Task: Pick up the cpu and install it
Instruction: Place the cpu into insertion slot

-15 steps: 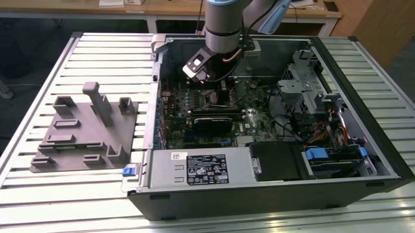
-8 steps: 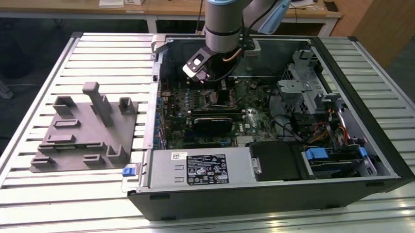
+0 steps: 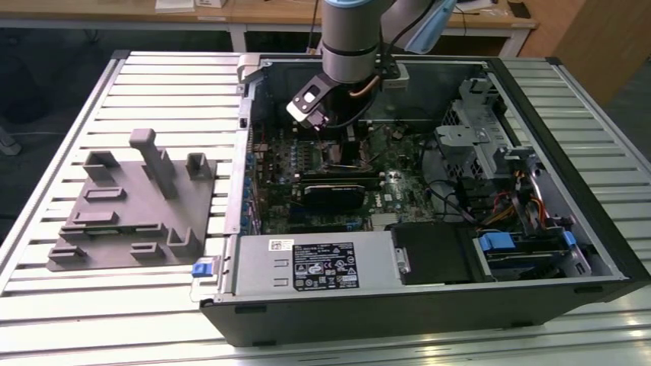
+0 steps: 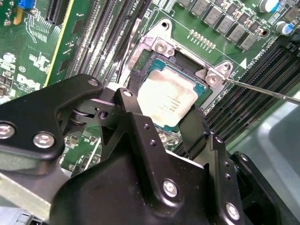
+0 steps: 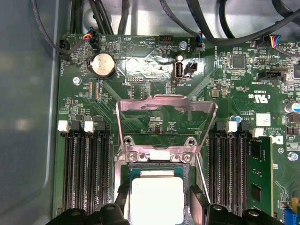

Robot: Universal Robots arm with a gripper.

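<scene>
Because the cpu (image 4: 171, 101) lies flat in the socket (image 4: 187, 60), silver top up, the relation that matters is a plain one. It sits directly between the gripper's two fingers (image 4: 193, 131), not off to either side. In both wrist views the black fingers flank two opposite edges of the chip. In the first wrist view a thin strip of socket shows between each finger and the chip's rim. So the gripper (image 4: 164, 102) reads as open, straddling the cpu rather than pinching it. Whether a pad brushes an edge I cannot tell.

The chip is close to square, with no long axis to speak of. Its edges run parallel to the socket walls and to the finger faces, which looks like a squared-up fit. My judgement is that it is seated in the socket, or very nearly so.

Just beyond it, the load plate (image 5: 166, 110) stands swung up and open. The thin lever (image 4: 262, 90) hangs free beside the socket, and memory slots (image 5: 86, 168) run along both flanks. In the exterior view the arm (image 3: 351, 38) reaches down into the open case (image 3: 428, 305). The grey fixture (image 3: 133, 206) lies well apart, on the table (image 3: 61, 320) at the exterior view's left.
</scene>
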